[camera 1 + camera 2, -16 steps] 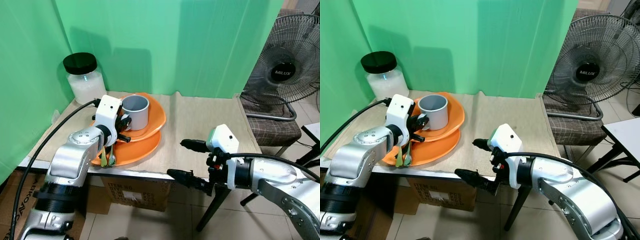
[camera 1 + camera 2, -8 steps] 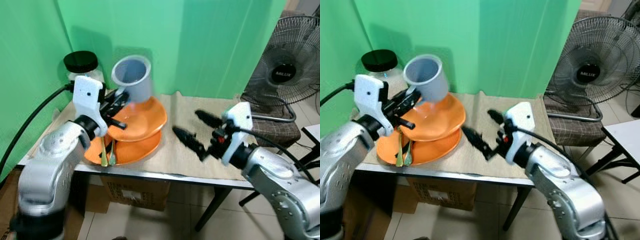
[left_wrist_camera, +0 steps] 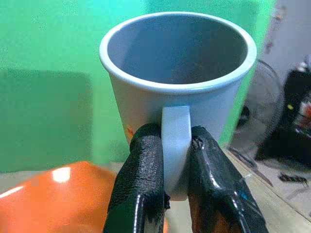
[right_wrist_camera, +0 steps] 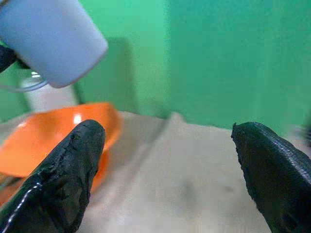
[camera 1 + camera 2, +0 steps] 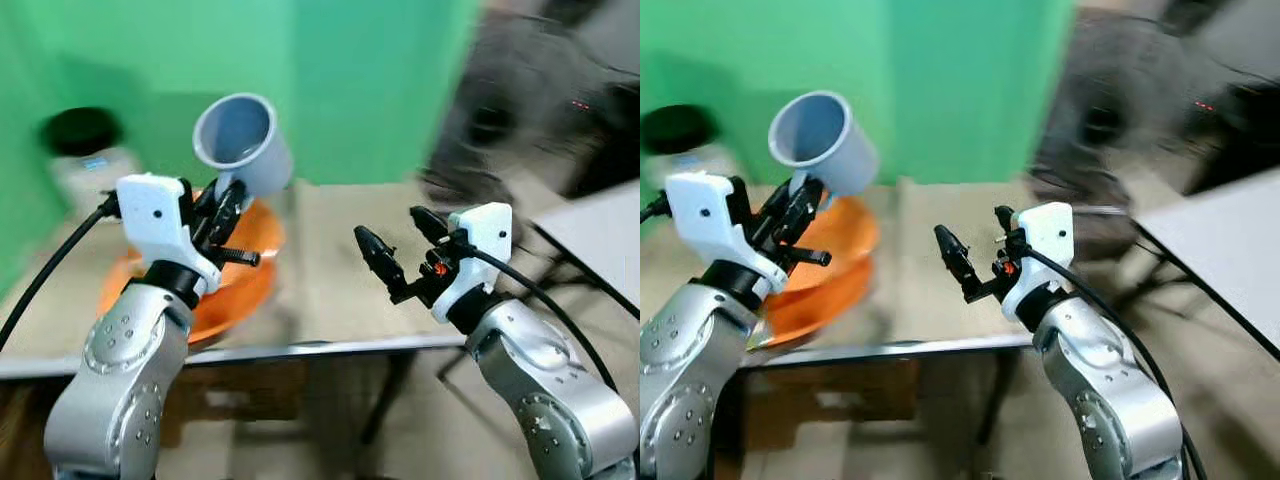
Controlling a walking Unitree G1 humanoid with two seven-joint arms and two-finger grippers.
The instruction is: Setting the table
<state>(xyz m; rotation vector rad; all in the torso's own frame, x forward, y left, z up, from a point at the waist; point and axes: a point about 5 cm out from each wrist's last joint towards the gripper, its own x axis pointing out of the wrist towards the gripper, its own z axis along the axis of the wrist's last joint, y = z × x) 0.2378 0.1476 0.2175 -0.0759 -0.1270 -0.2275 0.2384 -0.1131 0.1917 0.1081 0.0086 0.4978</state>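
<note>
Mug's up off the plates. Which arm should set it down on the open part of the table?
Left. The left tool is shut on the grey mug's handle, holding it above the orange plates. The right tool hangs open over the bare table, holding nothing; using it would probably mean a handover.

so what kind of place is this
Probably a staged test corner in a room, not a real dining area: a green backdrop hangs behind a small table with orange plates, and a blurred fan beside it.

I can't read any text, brand or number here. My head cameras are smeared with blur. Nothing I can see carries legible lettering.
</note>
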